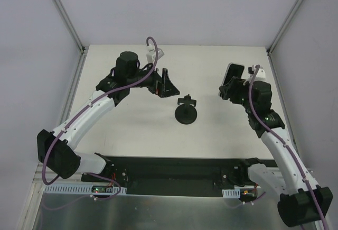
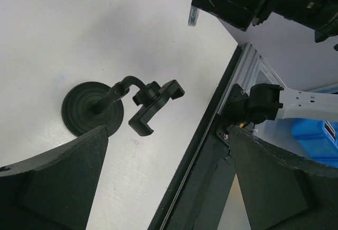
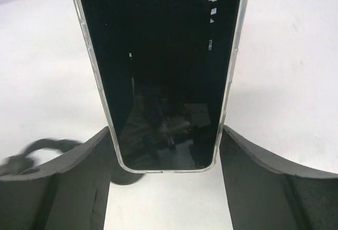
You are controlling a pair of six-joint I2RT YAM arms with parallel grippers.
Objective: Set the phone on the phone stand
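The phone stand (image 1: 186, 112) stands upright near the middle of the table, with its round disc base, stem and clamp on top. In the left wrist view the stand's base (image 2: 87, 108) and empty clamp (image 2: 153, 106) lie just ahead of my fingers. My left gripper (image 1: 168, 85) (image 2: 168, 130) is open and empty, a little left of and behind the stand. My right gripper (image 1: 231, 85) (image 3: 165, 135) is shut on the phone (image 1: 234, 73) (image 3: 163, 66), holding its lower end by the side edges, above the table to the right of the stand.
A black strip (image 1: 169, 169) runs along the table's near edge by the arm bases. White walls and metal frame posts (image 1: 63, 13) close in the back and sides. A blue bin (image 2: 317, 140) shows beyond the table edge.
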